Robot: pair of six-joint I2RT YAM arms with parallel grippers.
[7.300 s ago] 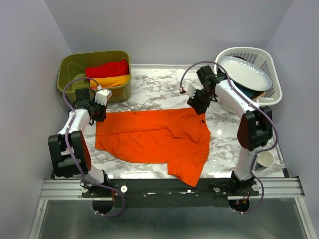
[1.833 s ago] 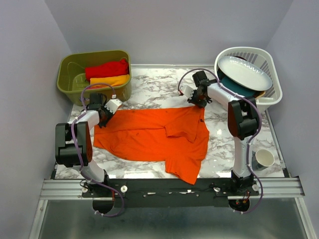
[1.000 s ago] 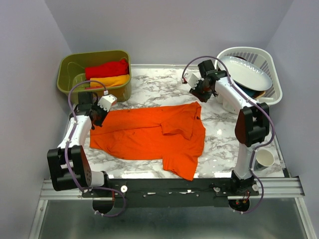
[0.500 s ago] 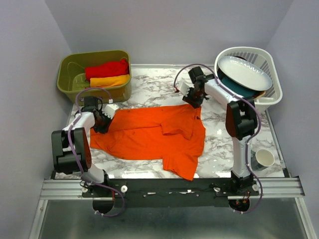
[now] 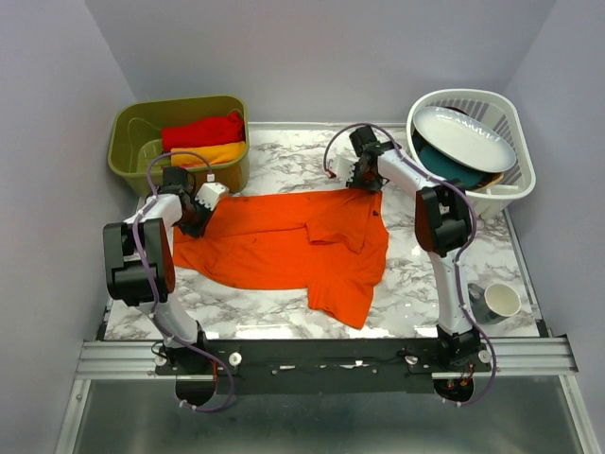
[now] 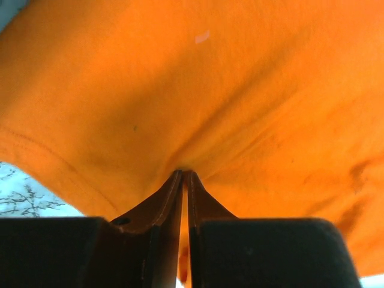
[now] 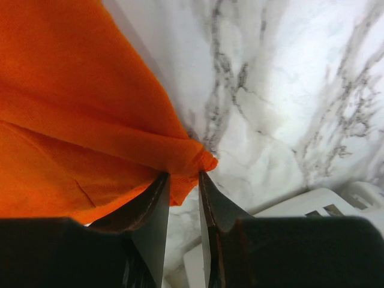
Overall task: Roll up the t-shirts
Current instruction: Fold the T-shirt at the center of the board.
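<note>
1. The orange t-shirt (image 5: 284, 241) lies spread across the middle of the marble table (image 5: 284, 156). Its far edge runs left to right, a flap is folded over its upper-right part, and one end trails toward the lower centre of the overhead view.
2. The left gripper (image 5: 194, 213) sits at the shirt's upper-left corner. In the left wrist view its fingers (image 6: 165, 201) are pressed almost together with cloth puckered into the tips, which is a pinch on the orange fabric.
3. The right gripper (image 5: 364, 182) is at the upper-right corner. Its wrist view shows only a narrow gap between the jaws with the hem corner tucked into it, but they are part open, not pinching the shirt.
4. Working at both far corners looks meant to draw that edge taut and straight, so the cloth lies flat before any rolling.
5. The red t-shirt (image 5: 201, 130) and the yellow-orange t-shirt (image 5: 213, 153) sit folded in the green bin (image 5: 128, 142) at the upper left, clear of the work area and probably waiting their turn.
6. The white basket (image 5: 473, 95) of dishes stands at the upper right, close to the right arm. A cup (image 5: 501, 301) stands at the lower right.
7. No roll shows yet, so the task seems to be at an early stage.
</note>
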